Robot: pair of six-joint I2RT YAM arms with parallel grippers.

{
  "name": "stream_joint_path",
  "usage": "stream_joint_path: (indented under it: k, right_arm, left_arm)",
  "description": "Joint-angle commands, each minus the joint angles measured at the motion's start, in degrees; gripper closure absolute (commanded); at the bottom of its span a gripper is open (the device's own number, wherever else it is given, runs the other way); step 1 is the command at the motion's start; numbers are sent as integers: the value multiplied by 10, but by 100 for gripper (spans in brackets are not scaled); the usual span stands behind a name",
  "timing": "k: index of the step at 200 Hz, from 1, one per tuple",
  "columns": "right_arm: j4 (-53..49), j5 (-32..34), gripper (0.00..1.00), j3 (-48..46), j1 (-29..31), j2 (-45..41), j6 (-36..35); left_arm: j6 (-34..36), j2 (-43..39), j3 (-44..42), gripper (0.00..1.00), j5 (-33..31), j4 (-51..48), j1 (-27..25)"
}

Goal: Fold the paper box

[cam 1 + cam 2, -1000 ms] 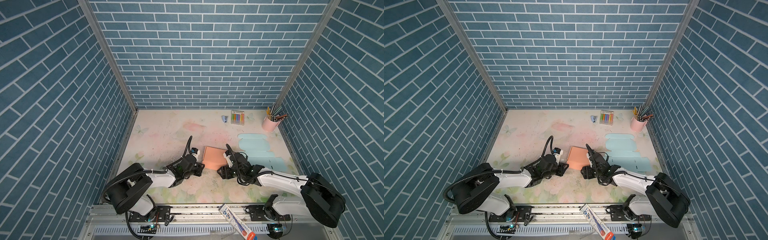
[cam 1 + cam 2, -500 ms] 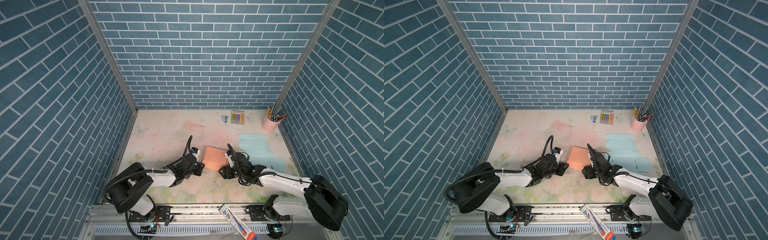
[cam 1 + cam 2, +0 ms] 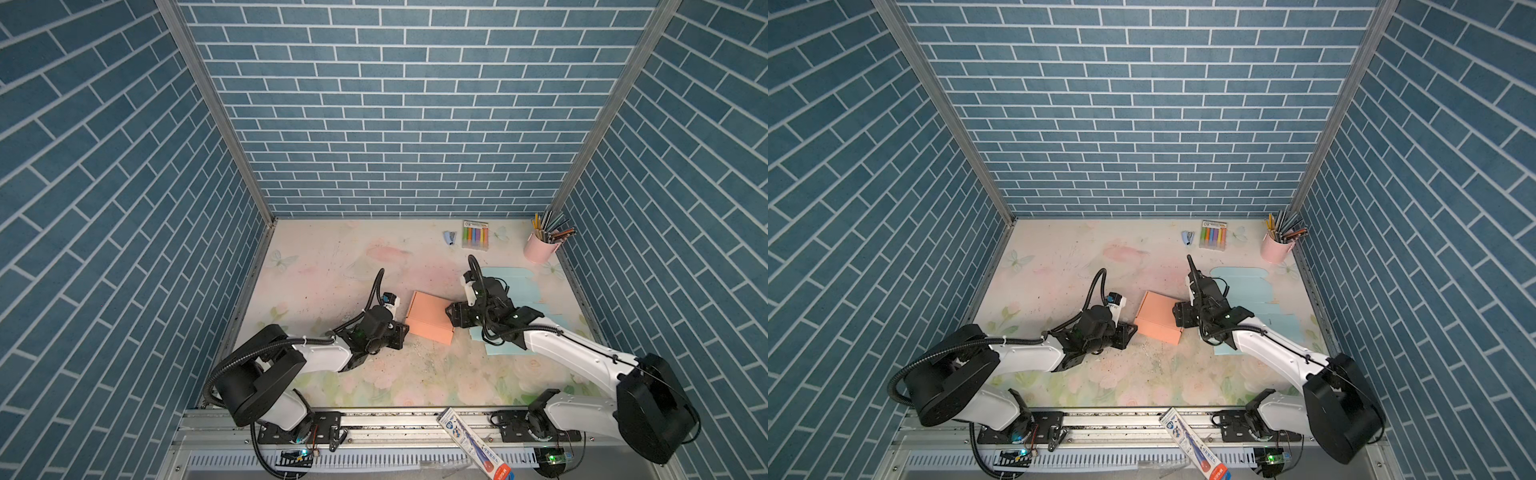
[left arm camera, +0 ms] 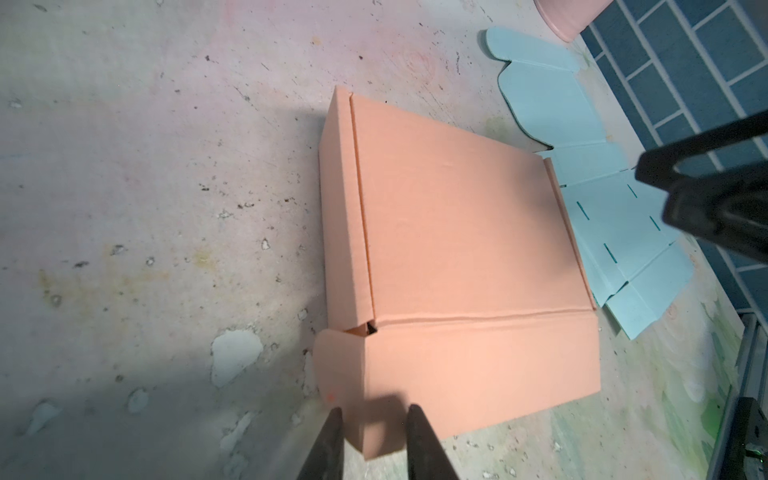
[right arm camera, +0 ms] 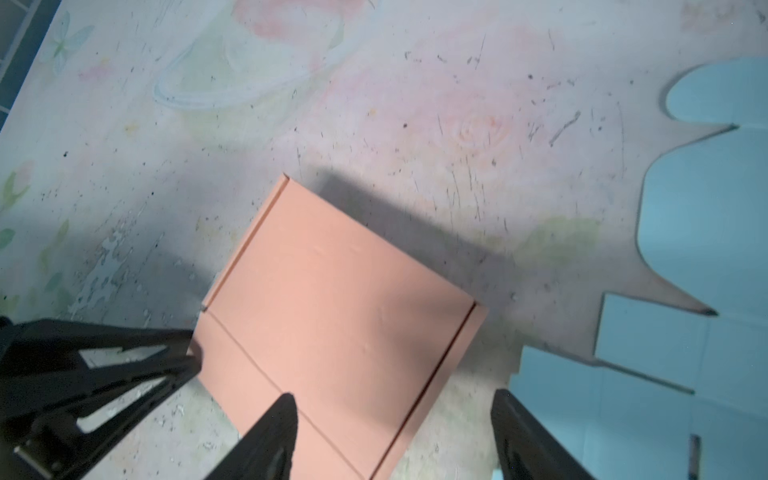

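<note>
Left gripper [image 4: 376, 440]: jaws narrow around loose rounded flap [image 4: 345, 365]; whether pinched, cannot tell. Right gripper [image 5: 395, 440]: jaws wide apart over corner of salmon-orange cardboard box [image 3: 430, 318], lid down, centre of floral tabletop [image 3: 374, 374]. Likely light, stiff, creasable; grasp flap edge.

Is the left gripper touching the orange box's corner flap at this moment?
Touching. In the left wrist view the left gripper is part shut around the small flap of the orange box, with its fingers a little apart.
</note>
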Motion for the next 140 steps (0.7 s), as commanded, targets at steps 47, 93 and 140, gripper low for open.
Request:
stream_joint_path:
  k: [47,93,140]
  right_arm:
    - [22,-46,21,47,-41,109,-75]
    - [32,-59,19,64,-57,155,-93]
    - [13,-44,19,102,-62,180,-113]
  left_arm:
    - [15,34,28,73,22,-6,5]
    - [18,44,38,73,26,-7,4]
    - [20,47,43,73,25,-5,6]
